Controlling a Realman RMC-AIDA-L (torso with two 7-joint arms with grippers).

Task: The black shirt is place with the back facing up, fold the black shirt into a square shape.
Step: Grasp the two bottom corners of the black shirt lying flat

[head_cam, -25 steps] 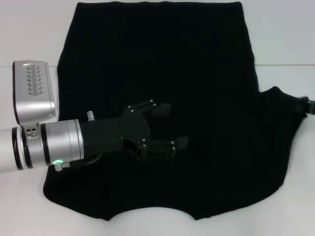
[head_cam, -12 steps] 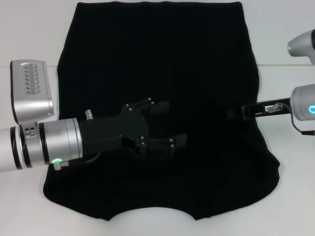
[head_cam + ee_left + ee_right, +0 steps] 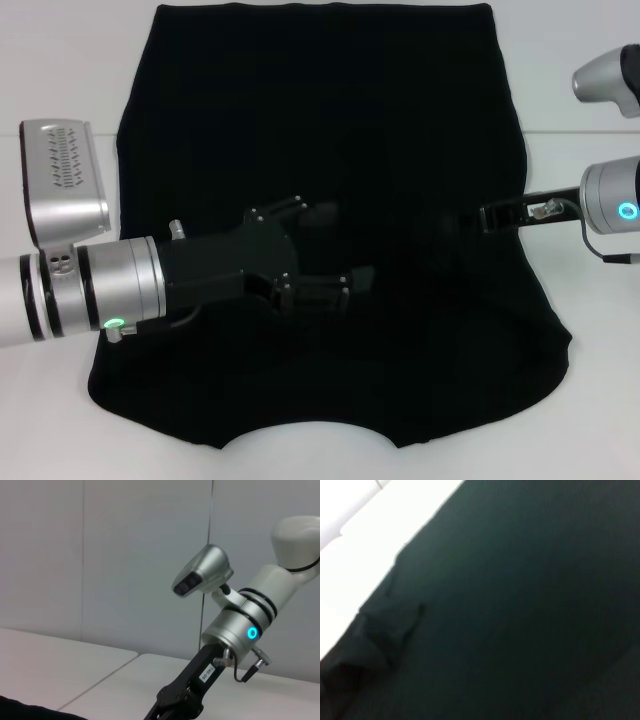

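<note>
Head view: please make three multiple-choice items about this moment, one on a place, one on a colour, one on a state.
1. Where is the left gripper?
A. Over the middle of the black shirt
B. Off the table
C. Beside the shirt's far edge

2. What colour is the light on the right arm's wrist?
A. Red
B. Blue
C. Yellow

3. How does the shirt lie?
A. Rolled into a tube
B. Hanging from a gripper
C. Spread mostly flat on the table

Answers:
1. A, its fingers lie over the cloth's centre.
2. B, a blue ring glows there.
3. C, its outline lies spread on the white surface.
</note>
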